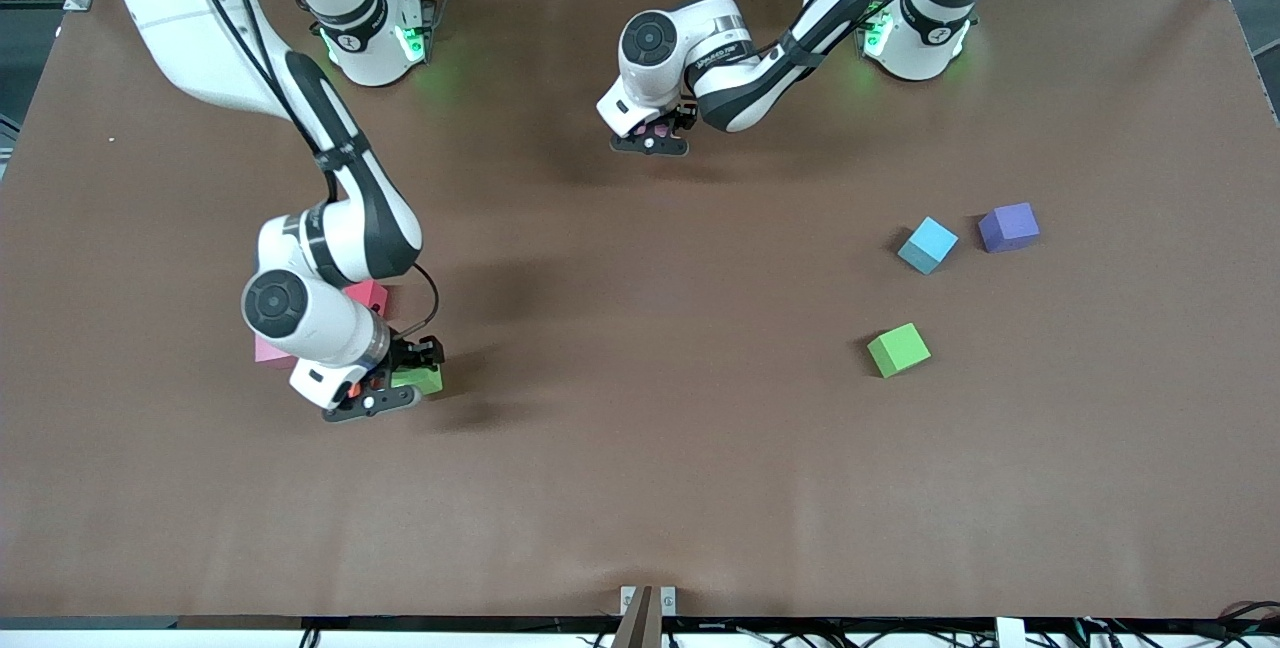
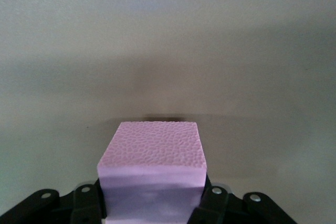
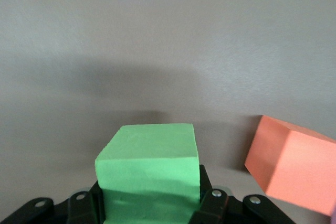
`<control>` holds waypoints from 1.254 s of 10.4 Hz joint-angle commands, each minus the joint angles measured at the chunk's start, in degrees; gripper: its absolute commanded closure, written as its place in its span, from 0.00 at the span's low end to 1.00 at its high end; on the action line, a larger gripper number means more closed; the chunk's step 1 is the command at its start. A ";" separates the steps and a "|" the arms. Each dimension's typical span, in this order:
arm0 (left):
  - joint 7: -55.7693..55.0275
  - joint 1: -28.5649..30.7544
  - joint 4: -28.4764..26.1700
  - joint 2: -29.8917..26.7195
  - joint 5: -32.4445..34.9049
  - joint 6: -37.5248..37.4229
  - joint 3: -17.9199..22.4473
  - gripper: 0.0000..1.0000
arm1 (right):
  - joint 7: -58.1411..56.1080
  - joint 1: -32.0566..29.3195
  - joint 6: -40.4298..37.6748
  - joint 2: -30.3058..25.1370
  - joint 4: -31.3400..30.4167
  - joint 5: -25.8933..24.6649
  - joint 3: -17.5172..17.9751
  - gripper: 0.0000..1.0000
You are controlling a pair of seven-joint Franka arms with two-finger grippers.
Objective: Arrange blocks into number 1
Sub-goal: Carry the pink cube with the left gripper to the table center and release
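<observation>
Brown table [image 1: 640, 488]: right gripper [image 1: 385, 393] pinches a green block [image 3: 149, 174], left gripper [image 1: 655, 140] a pink block [image 2: 152, 169]; no numeral formed yet.

table [image 1: 640, 488]: brown, matte | metal bracket [image 1: 647, 600]: at table's near edge

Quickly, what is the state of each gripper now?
Left gripper: shut on the pink block.
Right gripper: shut on a green block.
</observation>
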 commanded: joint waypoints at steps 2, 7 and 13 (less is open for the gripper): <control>-3.02 -3.05 2.10 0.77 1.14 -0.22 2.82 0.00 | 10.55 4.56 -1.00 -3.97 -1.31 0.97 -4.78 0.36; -3.13 3.07 5.34 -4.67 1.23 -7.86 2.74 0.00 | 18.12 12.48 -1.70 -5.90 -2.10 1.41 -11.13 0.36; -2.16 25.65 6.41 -5.65 10.96 -7.96 2.91 0.00 | 22.61 23.20 0.22 -10.04 -8.08 8.79 -11.14 0.36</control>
